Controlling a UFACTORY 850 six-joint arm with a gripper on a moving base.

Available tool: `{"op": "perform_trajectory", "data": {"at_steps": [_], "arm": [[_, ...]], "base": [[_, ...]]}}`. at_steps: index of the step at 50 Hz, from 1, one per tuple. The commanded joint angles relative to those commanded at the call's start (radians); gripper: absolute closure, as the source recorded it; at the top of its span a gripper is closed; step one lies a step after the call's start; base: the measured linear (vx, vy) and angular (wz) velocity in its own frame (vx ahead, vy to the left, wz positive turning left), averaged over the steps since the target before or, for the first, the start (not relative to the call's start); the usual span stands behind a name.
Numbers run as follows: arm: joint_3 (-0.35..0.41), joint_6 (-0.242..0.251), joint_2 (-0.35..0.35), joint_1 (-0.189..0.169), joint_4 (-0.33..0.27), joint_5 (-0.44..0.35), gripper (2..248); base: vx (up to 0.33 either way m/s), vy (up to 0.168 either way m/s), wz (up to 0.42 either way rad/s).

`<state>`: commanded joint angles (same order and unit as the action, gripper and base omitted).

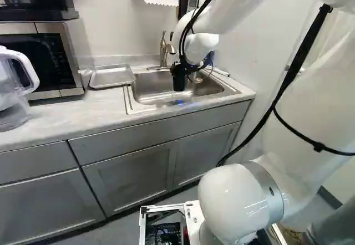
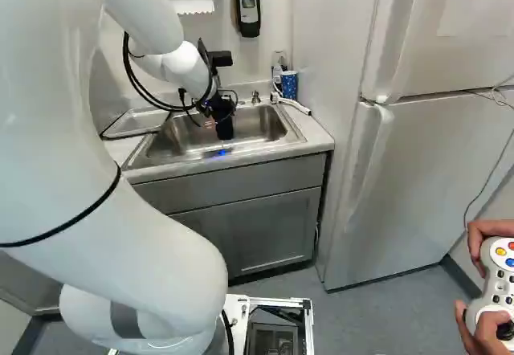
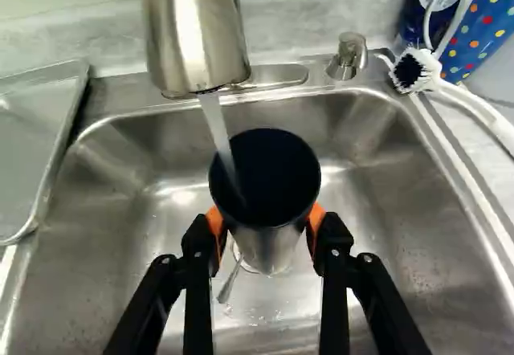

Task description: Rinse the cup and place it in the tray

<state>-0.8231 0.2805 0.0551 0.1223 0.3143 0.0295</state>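
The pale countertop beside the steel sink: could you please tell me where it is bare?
The countertop between the clear plastic jug, silver metal tray and sink is bare; the corner with the white scrub brush and blue dotted cup is crowded.

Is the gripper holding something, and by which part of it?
A round, silver-coloured cup, dark inside, held from two sides by its outer wall, below the rim.
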Motion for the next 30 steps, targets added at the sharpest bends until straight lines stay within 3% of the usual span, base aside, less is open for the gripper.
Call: {"op": "perform_trajectory", "data": {"at_steps": [7, 30], "arm": [[-0.006, -0.073, -0.006, 0.017, -0.022, 0.0, 130], [-0.006, -0.304, -0.006, 0.018, -0.11, 0.0, 130]], "base": [[0.0, 0.0, 0.0], [0.0, 0.0, 0.0]]}}
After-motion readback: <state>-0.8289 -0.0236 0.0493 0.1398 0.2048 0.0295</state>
